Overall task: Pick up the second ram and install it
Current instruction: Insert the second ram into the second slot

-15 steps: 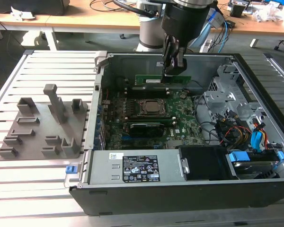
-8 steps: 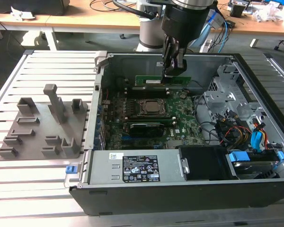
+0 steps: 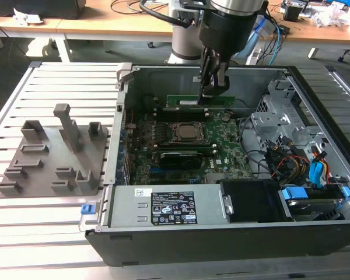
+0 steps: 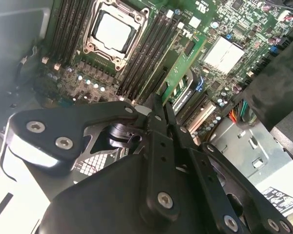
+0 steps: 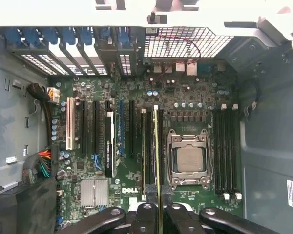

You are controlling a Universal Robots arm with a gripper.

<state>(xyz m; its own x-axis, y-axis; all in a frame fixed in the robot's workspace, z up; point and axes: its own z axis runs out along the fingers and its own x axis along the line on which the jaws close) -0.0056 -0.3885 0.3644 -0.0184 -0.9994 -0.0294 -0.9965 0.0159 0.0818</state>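
Gripper, closed on the second ram, holds it edge-down so its contacts face, apparently, a slot beside the processor socket.

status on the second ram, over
Gripper shut on the second ram. Stick upright, long edge down, at the memory slots beside the processor socket. Seated or not, cannot tell. Nothing seen in the way.
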